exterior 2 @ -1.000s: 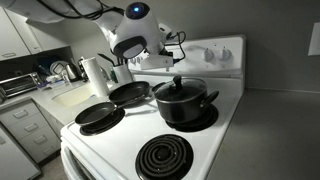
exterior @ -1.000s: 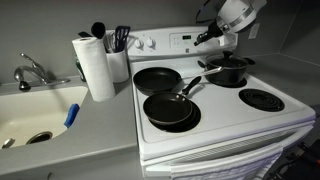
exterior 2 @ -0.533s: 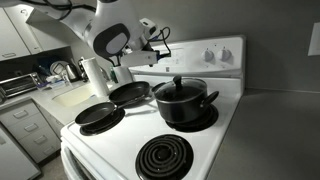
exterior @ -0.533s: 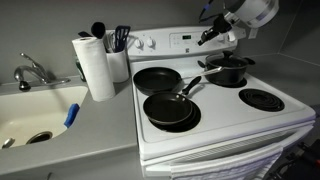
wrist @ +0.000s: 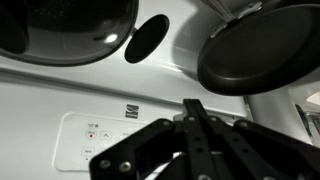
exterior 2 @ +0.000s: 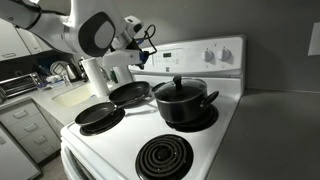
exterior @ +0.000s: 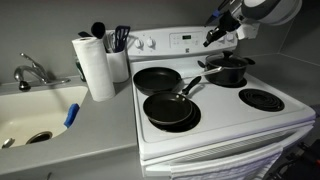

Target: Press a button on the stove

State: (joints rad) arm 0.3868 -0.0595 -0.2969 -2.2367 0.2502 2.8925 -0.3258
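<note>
Stove (exterior: 225, 125) btn panel (wrist: 95, 142): align gripper (wrist: 193, 108), jaws closed & empty, w/ one key; press lightly, perpendicular.

Opposed exterior stove (exterior: 222, 118) views; wrist close-up

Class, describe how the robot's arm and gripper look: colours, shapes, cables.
The arm has smooth white rounded shells, with a dark grey round cap at one joint. The gripper is black, built of slim bars linked by pins. Thin black cables loop near the wrist.
</note>
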